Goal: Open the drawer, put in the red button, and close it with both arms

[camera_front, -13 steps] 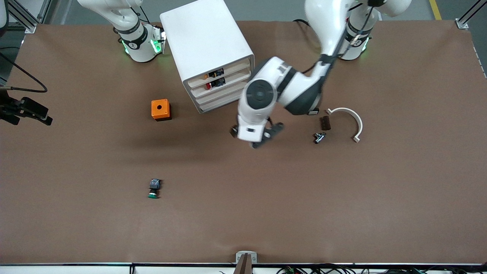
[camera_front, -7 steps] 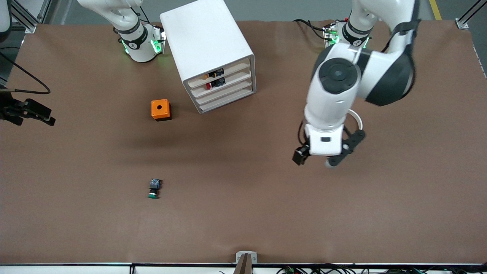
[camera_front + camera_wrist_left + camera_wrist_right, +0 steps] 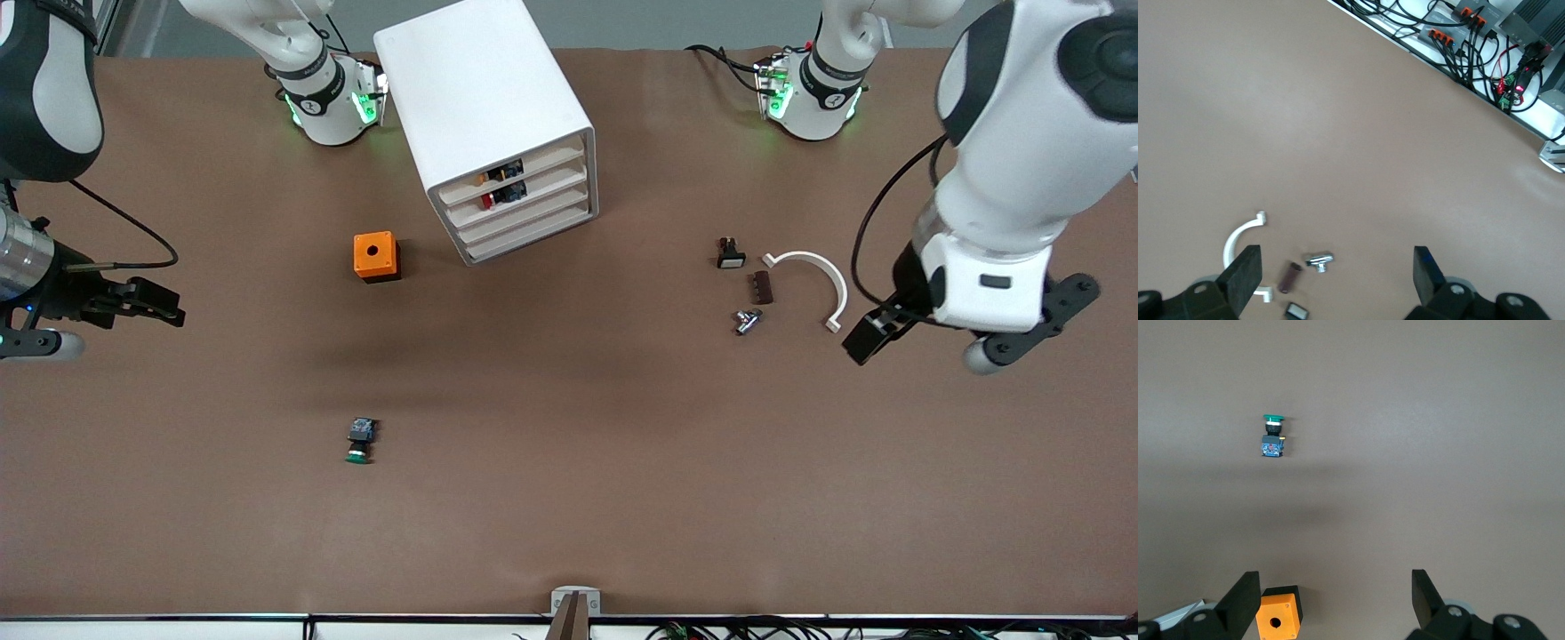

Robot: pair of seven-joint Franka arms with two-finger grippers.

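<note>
The white cabinet point(image 3: 480, 98) stands near the robots' bases, and the drawer point(image 3: 544, 188), second of four slat fronts, sits pushed in level with the others. The red button point(image 3: 488, 201) shows in the slot at that drawer, lying on its side. My left gripper point(image 3: 893, 331) point(image 3: 1335, 277) hangs open and empty over the table toward the left arm's end, beside a white arc. Over the right arm's end of the table, my right gripper point(image 3: 151, 304) point(image 3: 1335, 603) is open and holds nothing, away from the cabinet.
An orange box point(image 3: 376, 256) point(image 3: 1278, 617) with a round hole stands beside the cabinet. A green-capped switch point(image 3: 358, 442) point(image 3: 1273, 437) lies nearer the front camera. A white arc point(image 3: 813, 276) point(image 3: 1238, 243), brown piece point(image 3: 761, 287), metal fitting point(image 3: 747, 320) point(image 3: 1319, 260) and small black switch point(image 3: 730, 255) lie together.
My left arm has swung from in front of the cabinet out to its own end of the table, uncovering the small parts. The right gripper has come a little farther over the table.
</note>
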